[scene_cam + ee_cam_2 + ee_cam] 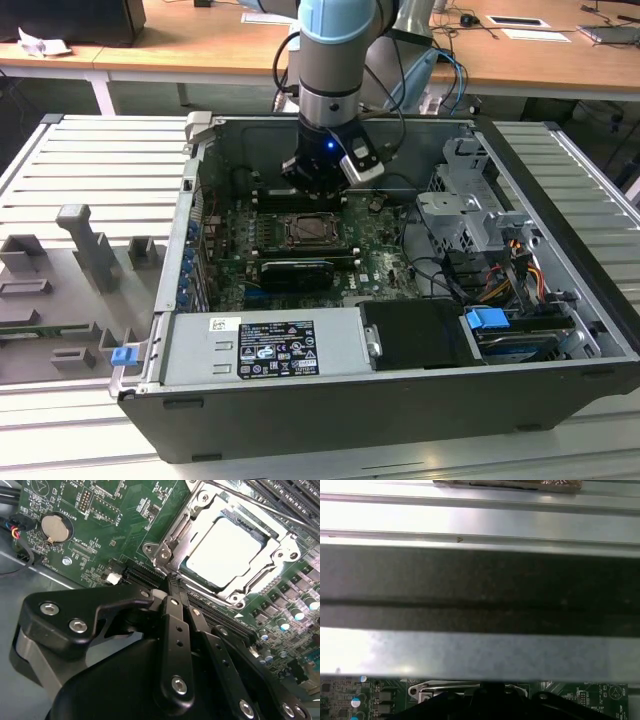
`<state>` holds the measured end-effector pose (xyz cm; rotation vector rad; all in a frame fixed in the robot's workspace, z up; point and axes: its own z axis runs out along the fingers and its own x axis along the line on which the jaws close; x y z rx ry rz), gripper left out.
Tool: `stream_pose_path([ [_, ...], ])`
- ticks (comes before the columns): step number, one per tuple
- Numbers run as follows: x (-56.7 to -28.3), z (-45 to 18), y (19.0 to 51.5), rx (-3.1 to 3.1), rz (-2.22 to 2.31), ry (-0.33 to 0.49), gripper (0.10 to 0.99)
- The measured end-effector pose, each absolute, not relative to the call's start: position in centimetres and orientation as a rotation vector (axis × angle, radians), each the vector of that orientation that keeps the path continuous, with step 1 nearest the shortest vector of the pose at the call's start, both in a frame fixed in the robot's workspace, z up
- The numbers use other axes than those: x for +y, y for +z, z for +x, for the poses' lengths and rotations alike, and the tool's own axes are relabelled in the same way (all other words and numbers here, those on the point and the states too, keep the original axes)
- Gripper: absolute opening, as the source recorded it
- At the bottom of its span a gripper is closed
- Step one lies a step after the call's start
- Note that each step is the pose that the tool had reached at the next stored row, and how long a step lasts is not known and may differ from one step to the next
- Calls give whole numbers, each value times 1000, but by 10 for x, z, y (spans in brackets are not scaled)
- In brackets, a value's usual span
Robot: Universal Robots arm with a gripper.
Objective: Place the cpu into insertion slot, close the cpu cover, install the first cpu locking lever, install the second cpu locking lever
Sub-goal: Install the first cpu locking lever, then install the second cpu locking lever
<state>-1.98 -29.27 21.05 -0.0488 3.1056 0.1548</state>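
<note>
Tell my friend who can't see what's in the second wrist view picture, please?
A silvery cpu sits in its insertion slot with the metal cpu cover closed down around it, on a green circuit board. The robot's black gripper is in front, its fingers together, tips by the cover's edge.

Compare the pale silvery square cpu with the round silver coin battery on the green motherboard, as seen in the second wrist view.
The pale silvery square cpu is square with a flat matte top; the round silver coin battery is a disc. The cpu is clearly the larger. The cpu sits framed by the silvery metal cpu cover, while the battery sits in a black round holder. Both are silvery and lie flat on the green motherboard.
</note>
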Motion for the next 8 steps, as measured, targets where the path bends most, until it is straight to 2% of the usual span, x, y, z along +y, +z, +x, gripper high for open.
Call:
stream_pose_path([
  [8,-297,-20,211,3106,-49,155,106],
])
